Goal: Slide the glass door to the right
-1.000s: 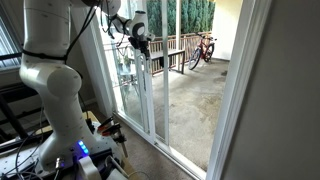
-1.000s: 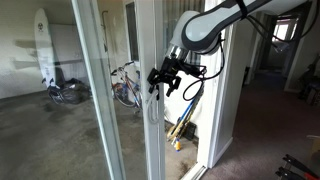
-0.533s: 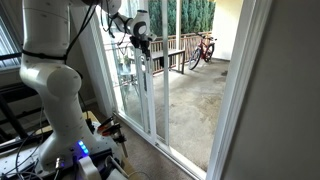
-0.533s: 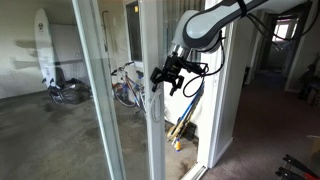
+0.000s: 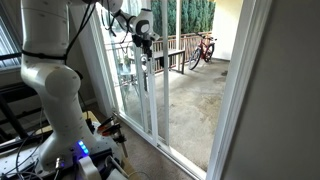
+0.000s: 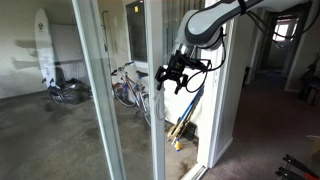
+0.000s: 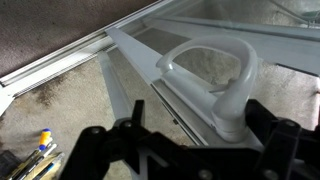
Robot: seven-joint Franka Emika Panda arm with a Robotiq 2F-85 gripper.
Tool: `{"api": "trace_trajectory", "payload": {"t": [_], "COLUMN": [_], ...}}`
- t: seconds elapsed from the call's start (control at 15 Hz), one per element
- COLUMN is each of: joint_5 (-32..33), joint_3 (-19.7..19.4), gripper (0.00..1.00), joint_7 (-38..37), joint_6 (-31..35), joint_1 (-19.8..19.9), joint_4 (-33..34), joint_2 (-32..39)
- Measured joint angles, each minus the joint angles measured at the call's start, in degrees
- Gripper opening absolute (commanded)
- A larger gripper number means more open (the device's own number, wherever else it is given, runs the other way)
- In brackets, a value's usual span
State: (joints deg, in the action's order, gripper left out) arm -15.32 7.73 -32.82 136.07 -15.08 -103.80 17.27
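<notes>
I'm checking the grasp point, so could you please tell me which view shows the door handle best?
The wrist view: the white loop handle fills the frame close up. In both exterior views the end effector mostly hides it at the door edge.

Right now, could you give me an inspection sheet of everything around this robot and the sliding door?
Surface: concrete patio floor outside; floor track under the door.
Job's things: glass door, with a white D-shaped handle on its edge stile.
Clutter: yellow-handled tools leaning near the door; small coloured bits on the floor.
Grippers: gripper is at the handle, jaws apart on either side of it; whether they touch it cannot be told.
Cables: black cable looping off the wrist.
Surroundings: bicycle, railing, and what looks like a surfboard, all outside.
</notes>
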Motion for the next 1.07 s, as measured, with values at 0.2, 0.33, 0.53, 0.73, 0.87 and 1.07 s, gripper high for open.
{"api": "trace_trajectory", "payload": {"t": [0.2,0.33,0.53,0.73,0.87,1.07], "joint_5": [0.0,0.0,-0.4,-1.6,-1.8,-1.9], "joint_3": [-0.1,-0.1,-0.1,-0.2,-0.2,-0.2], "gripper": [1.00,1.00,1.00,1.00,1.00,1.00], "joint_7": [0.0,0.0,0.0,0.0,0.0,0.0], "joint_6": [-0.1,-0.1,-0.2,-0.7,-0.8,-0.8], "joint_1": [0.0,0.0,0.0,0.1,0.2,0.2], "joint_4": [0.0,0.0,0.0,0.0,0.0,0.0], "joint_2": [0.0,0.0,0.0,0.0,0.0,0.0]}}
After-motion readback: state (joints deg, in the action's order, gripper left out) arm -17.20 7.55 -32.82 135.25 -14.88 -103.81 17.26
